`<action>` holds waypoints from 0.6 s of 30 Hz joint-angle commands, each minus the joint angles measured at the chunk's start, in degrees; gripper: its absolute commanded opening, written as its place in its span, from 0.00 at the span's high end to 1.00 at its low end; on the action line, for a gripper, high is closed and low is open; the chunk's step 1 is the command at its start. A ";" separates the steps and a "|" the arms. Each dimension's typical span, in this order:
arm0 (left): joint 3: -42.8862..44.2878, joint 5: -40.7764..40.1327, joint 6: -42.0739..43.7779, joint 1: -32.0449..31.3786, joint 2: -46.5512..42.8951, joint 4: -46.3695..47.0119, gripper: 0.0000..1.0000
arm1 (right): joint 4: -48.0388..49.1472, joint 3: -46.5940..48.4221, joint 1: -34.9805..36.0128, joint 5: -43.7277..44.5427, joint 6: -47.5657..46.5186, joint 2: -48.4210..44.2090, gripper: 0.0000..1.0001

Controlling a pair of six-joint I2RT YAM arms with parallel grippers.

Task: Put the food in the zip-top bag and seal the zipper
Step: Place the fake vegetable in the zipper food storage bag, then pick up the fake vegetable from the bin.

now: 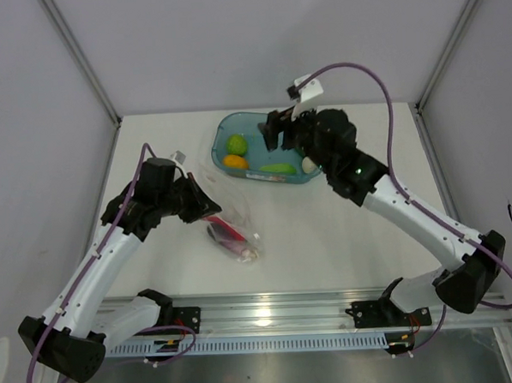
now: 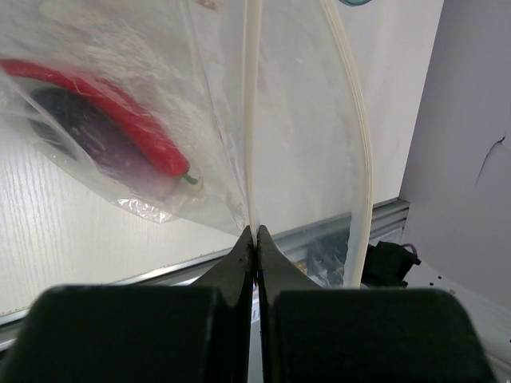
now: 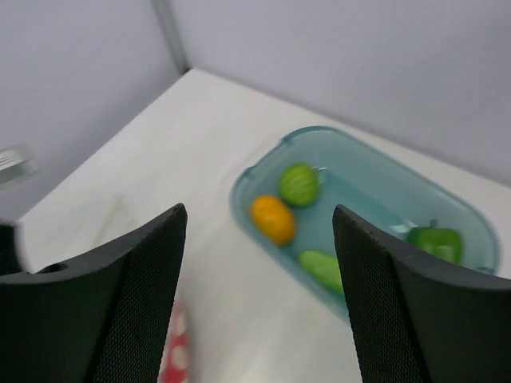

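Above the tray (image 3: 238, 191), my right hand (image 3: 258, 211) hangs wide open, holding nothing. The orange piece (image 3: 273, 219) lies straight ahead and below, with green pieces (image 3: 299, 183) and egg (image 1: 309, 164) beside it. My left hand (image 2: 255, 239) is pinched shut on the bag (image 2: 303, 120) at its mouth edge, left of the tray; chili (image 2: 136, 120) and eggplant (image 2: 96, 144) are inside.

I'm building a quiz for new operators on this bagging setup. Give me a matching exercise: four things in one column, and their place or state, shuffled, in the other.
Column one:
1. red chili
2. orange piece
3. left fingers
4. right fingers

Column two:
A. open, above the tray
B. inside the zip-top bag
C. shut on the bag's edge
D. lying in the teal tray

Pairs: 1-B, 2-D, 3-C, 4-A
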 commanded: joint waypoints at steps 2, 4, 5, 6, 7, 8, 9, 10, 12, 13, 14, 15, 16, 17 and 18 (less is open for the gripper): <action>1.37 -0.63 1.48 -0.11 -1.92 -0.04 1.00 | -1.10 5.44 -11.84 -13.91 -6.35 5.22 0.25; 1.45 -0.11 1.65 -0.11 -2.27 -0.12 0.99 | -3.75 8.26 -15.96 -18.57 -8.64 10.91 0.25; 1.63 -0.02 1.74 -0.11 -2.36 -0.30 0.99 | -6.55 11.41 -17.29 -23.73 -9.17 12.95 0.25; 1.72 -0.10 1.91 -0.11 -2.45 -0.30 0.99 | -7.79 12.75 -18.27 -25.61 -9.88 14.97 0.25; 1.72 -0.19 2.00 -0.11 -2.80 -0.30 0.99 | -8.68 14.06 -19.84 -26.67 -10.49 18.91 0.25; 1.72 -0.28 2.09 -0.11 -2.98 -0.22 0.99 | -11.21 17.04 -20.38 -28.07 -11.98 20.86 0.25; 1.54 -0.11 2.18 -0.20 -3.15 -0.21 0.99 | -12.45 18.63 -20.91 -29.04 -12.60 22.80 0.26; 1.37 -0.10 2.35 -0.11 -3.15 -0.04 0.99 | -13.59 20.30 -22.30 -30.19 -13.13 26.73 0.26; 0.93 0.33 2.79 -0.11 -3.42 0.57 0.99 | -18.34 26.34 -23.72 -34.30 -14.45 30.79 0.27; 0.58 0.51 2.88 -0.11 -3.42 0.84 0.99 | -19.74 28.64 -24.42 -35.81 -14.80 32.90 0.27; 0.31 0.60 2.88 -0.11 -3.33 0.93 1.00 | -23.59 31.02 -25.73 -37.13 -15.33 37.19 0.28; 0.22 0.69 3.14 -0.11 -3.07 0.93 1.00 | -26.15 36.44 -26.01 -38.36 -17.16 39.49 0.29; 0.14 0.86 3.23 -0.11 -2.89 0.93 0.99 | -28.70 39.36 -26.27 -38.02 -18.05 41.78 0.29; -0.04 1.12 3.32 -0.11 -2.80 0.93 0.99 | -33.86 42.09 -26.45 -38.02 -19.10 45.89 0.30; -0.21 1.21 3.41 -0.11 -2.63 1.10 0.99 | -36.61 44.55 -26.54 -39.24 -21.20 47.76 0.30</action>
